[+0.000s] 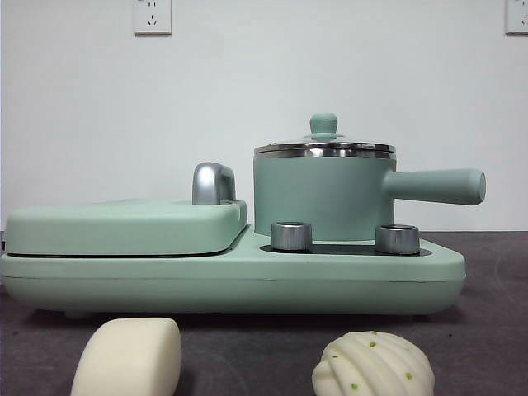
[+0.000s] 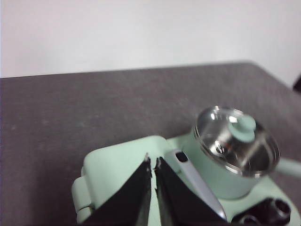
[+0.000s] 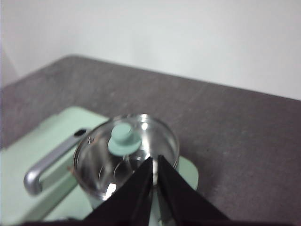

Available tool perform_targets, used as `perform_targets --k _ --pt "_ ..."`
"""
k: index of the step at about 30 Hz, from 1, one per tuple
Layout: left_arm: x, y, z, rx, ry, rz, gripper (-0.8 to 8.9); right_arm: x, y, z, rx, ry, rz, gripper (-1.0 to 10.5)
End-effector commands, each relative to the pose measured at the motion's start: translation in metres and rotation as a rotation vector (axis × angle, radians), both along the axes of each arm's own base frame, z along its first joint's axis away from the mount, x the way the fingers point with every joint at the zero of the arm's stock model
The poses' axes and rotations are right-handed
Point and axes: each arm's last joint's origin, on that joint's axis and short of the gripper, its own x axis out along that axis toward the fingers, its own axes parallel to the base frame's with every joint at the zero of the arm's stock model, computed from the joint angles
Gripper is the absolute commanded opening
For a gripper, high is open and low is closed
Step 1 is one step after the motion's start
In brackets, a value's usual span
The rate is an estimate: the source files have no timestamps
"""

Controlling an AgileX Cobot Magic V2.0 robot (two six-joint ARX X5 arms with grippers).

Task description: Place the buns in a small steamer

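Two buns lie on the table's near edge: a smooth cream bun (image 1: 129, 358) at the left and a ridged bun with green specks (image 1: 373, 364) at the right. The small steamer (image 1: 323, 195), a mint-green pot with a side handle and a glass lid with a green knob, stands on the appliance's right side, lid on. My left gripper (image 2: 153, 162) is shut and hangs high above the flat hinged plate (image 2: 120, 168). My right gripper (image 3: 154, 160) is shut, high above the steamer's lid (image 3: 126, 146). Neither gripper shows in the front view.
The steamer stands on a mint-green appliance base (image 1: 231, 276) with two silver knobs (image 1: 291, 236). A flat hinged plate with a chrome handle (image 1: 213, 183) takes up the base's left side. A white wall stands behind the dark table.
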Motion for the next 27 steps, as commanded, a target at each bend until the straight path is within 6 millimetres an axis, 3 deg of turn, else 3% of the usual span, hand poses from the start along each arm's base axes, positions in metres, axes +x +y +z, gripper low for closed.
perform_targets --k 1,9,12,15,18,27 --pt "0.007 -0.007 0.006 0.097 -0.056 -0.073 0.16 0.002 0.006 0.003 -0.082 -0.044 0.06 0.1" --pt "0.013 -0.026 -0.006 0.222 -0.046 -0.213 0.16 -0.003 0.02 -0.009 -0.288 -0.028 0.097 0.1" --pt "0.012 -0.028 -0.007 0.227 -0.038 -0.227 1.1 -0.005 0.021 -0.013 -0.333 -0.005 0.102 0.2" --pt "0.012 -0.029 -0.007 0.227 -0.037 -0.231 2.41 -0.006 0.021 -0.015 -0.34 0.015 0.106 1.6" --pt "0.012 -0.03 -0.007 0.226 -0.038 -0.235 2.55 -0.007 0.021 -0.015 -0.34 0.017 0.105 2.9" --pt "0.016 -0.049 -0.007 0.216 -0.086 -0.312 2.54 -0.006 0.019 -0.015 -0.343 0.033 0.049 3.3"
